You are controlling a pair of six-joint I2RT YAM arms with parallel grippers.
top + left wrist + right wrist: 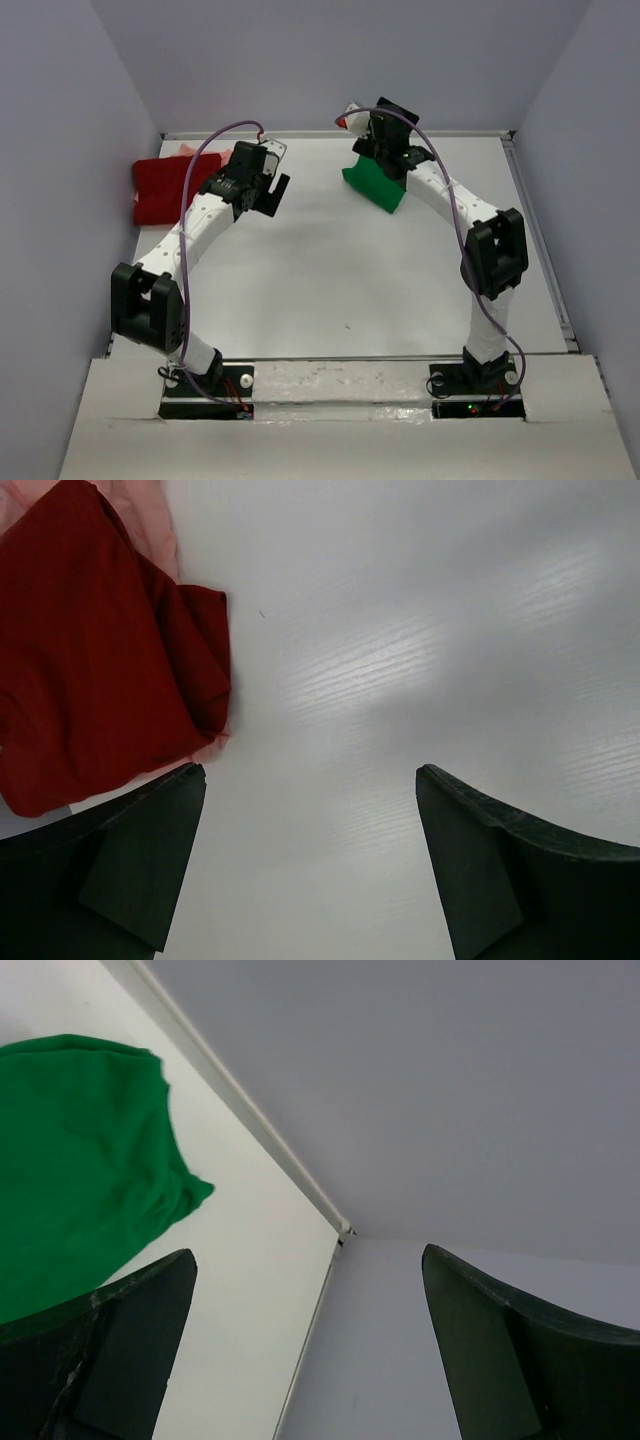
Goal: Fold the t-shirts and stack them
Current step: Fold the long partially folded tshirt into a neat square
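The dark red t-shirt (pixel 163 190) lies folded at the far left of the table, on top of the pale salmon-pink t-shirt (pixel 188 150), which shows only at its edge. In the left wrist view the dark red t-shirt (pixel 95 650) fills the upper left, with a pink strip (pixel 145 515) behind it. My left gripper (pixel 274 196) (pixel 310 775) is open and empty, just right of the red shirt, over bare table. The bright green t-shirt (pixel 374 186) (pixel 75 1150) lies at the far middle. My right gripper (pixel 402 158) (pixel 308 1255) is open and empty above it.
The white table (pixel 330 270) is enclosed by grey walls on the left, back and right. A raised rim (pixel 250 1130) runs along the table's far and right edges and meets at the back right corner (pixel 512 136).
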